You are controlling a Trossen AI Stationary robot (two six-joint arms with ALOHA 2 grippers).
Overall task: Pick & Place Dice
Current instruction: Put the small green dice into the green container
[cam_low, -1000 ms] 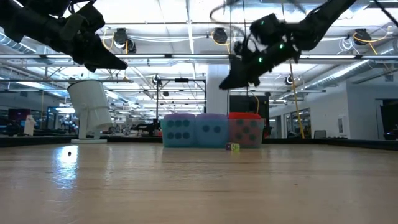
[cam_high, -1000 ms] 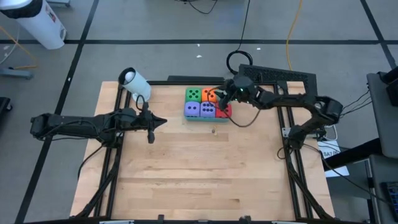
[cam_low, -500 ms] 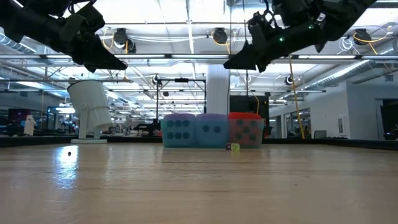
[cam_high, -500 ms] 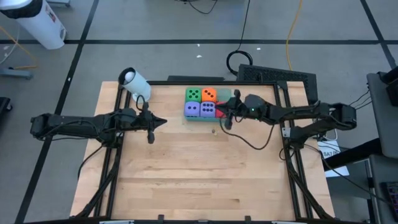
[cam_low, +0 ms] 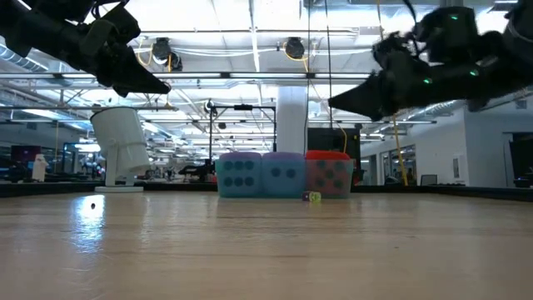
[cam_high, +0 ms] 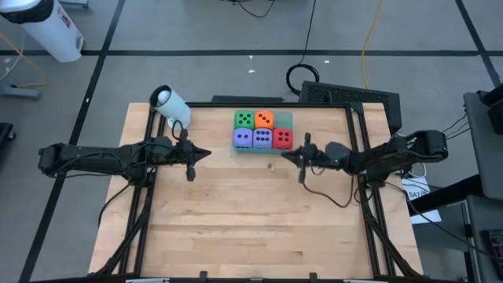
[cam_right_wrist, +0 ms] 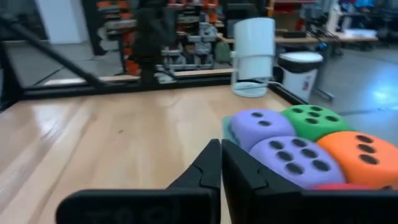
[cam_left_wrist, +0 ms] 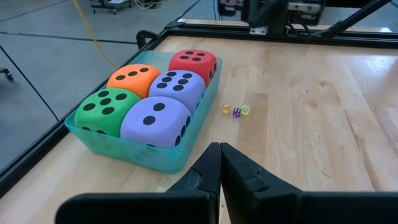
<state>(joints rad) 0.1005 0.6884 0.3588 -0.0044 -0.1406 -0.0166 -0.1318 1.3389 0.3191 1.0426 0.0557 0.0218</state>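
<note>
Five dice: packed in the tray, just beyond the right gripper's tip, between both grippers' tips
Right gripper: clenched, empty, raised, near the red die
Left gripper: clenched, empty, raised, short of the tray
Tiny dice: beside the tray

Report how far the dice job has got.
Done: all five dice sit in the green tray: green die, orange die, red die and two purple dice. In hand: nothing; the right gripper hangs shut beside the tray, the left gripper shut and apart. Left: apparently nothing for these five.
</note>
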